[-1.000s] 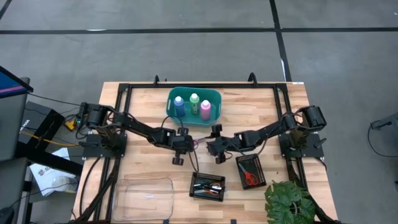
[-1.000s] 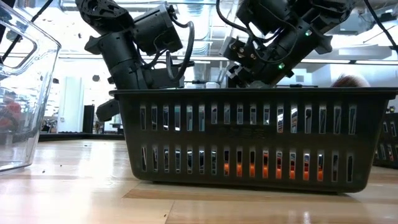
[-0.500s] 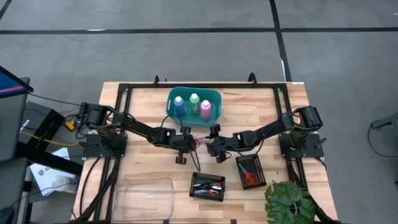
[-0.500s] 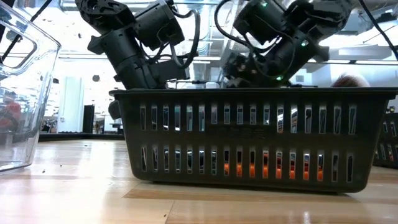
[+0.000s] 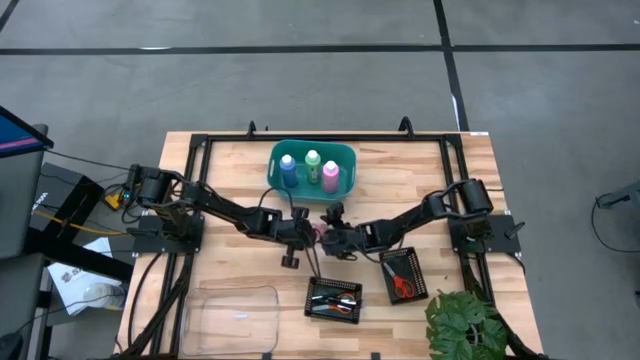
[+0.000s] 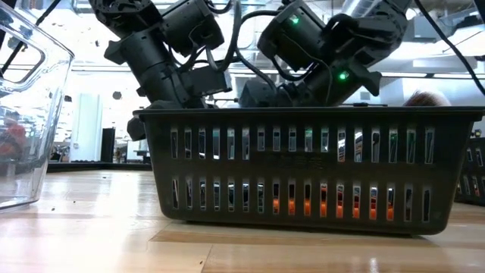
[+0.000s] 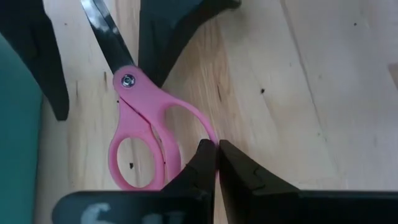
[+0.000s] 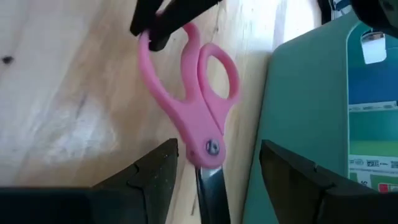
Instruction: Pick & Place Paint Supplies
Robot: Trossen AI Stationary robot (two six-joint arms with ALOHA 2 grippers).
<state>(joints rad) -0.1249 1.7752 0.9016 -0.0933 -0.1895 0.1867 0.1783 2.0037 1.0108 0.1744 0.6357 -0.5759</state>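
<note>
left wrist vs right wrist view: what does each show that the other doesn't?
Left wrist only: the white marks on the left gripper.

Right wrist only: the labels on the bottles in the teal basket.

Both: the pink scissors over the wooden table, held by a handle loop in the left gripper, with the right gripper open around the blades.

Two dark, jointed arms on black bases.
Matte black links throughout, with black cables looping along left arm (image 5: 215,207) and right arm (image 5: 420,213); yellow and orange wiring at the left base, around 9 o'clock; small green lights glowing on the upper housings; dark, wedge-shaped fingers (image 7: 239,171) with angular tips.
</note>
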